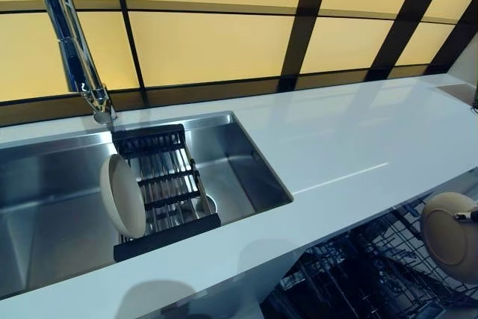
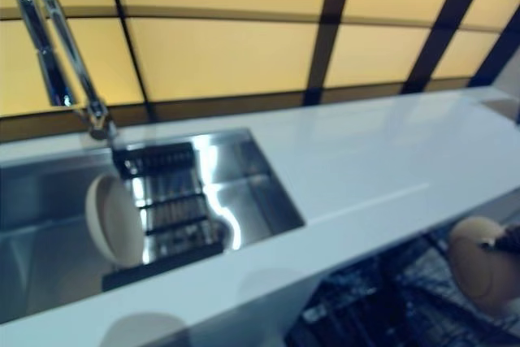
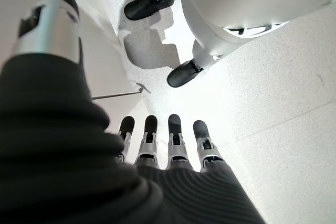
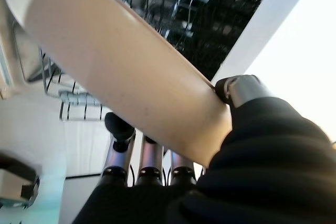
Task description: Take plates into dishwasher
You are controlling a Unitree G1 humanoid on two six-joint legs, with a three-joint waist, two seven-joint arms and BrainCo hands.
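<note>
The right robot hand (image 4: 157,166) is pinching a plate (image 1: 450,234) by its rim over the dishwasher rack (image 1: 358,274); the plate looks stiff, smooth and breakable. The left robot hand (image 3: 168,150) is hanging released.

We see a white table (image 1: 358,147) with a steel sink (image 1: 45,184) sunk into it. A black drying rack (image 1: 166,188) sits across the sink, a beige plate (image 1: 123,196) standing on edge in it. A chrome tap (image 1: 71,42) rises behind.
</note>
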